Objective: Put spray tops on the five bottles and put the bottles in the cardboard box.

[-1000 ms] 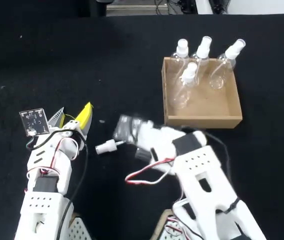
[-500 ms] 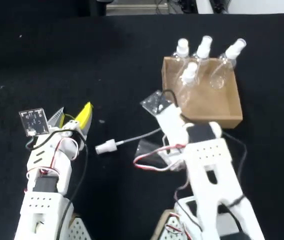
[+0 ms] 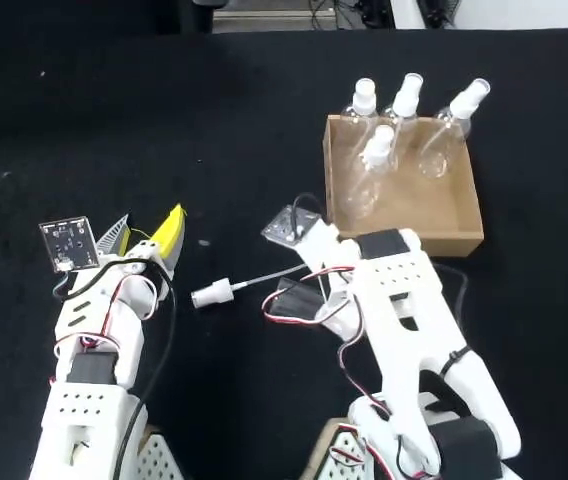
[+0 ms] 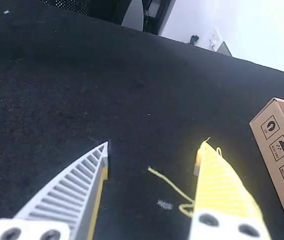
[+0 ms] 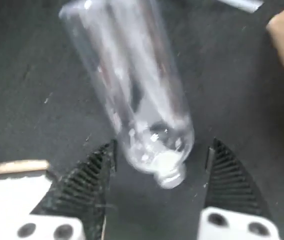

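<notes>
A clear bottle point(image 5: 132, 95) without a top lies on the black cloth between the black fingers of my right gripper point(image 5: 163, 145), which is open around its end. A loose white spray top point(image 3: 214, 294) with its long tube lies on the cloth between the two arms. The cardboard box point(image 3: 459, 205) stands at the back right and holds several clear bottles point(image 3: 364, 180) with white spray tops, leaning against its far wall. My left gripper point(image 3: 149, 232) point(image 4: 153, 146), with one yellow and one grey finger, is open over bare cloth, left of the spray top.
My right arm point(image 3: 394, 290) lies close to the box's front left corner, its red and white cables hanging over the cloth. The box's side point(image 4: 282, 160) shows in the left wrist view.
My right arm swung from near the spray top toward the box, then came part of the way back. The spray top's tube is now uncovered. The left arm has not moved.
</notes>
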Robot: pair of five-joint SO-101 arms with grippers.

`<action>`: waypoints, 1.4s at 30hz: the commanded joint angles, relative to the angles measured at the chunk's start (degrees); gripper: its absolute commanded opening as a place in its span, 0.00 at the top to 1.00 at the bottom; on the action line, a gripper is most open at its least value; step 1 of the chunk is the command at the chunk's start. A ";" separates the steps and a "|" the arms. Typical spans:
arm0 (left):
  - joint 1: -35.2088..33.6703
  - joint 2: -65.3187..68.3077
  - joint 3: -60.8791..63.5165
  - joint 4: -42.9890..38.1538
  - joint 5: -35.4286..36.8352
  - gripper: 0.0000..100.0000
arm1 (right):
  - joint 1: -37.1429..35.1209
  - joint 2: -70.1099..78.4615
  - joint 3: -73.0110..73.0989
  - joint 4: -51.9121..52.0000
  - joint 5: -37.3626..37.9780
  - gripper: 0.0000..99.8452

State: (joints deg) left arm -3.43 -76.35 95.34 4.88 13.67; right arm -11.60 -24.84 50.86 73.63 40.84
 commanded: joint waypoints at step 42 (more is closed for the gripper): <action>-7.16 -0.97 -3.65 -1.58 -0.26 0.73 | -21.10 0.13 -8.66 -5.27 -26.55 0.66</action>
State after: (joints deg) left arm -10.20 -76.35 95.34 4.88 13.67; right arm -32.26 -24.31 48.75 63.43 14.64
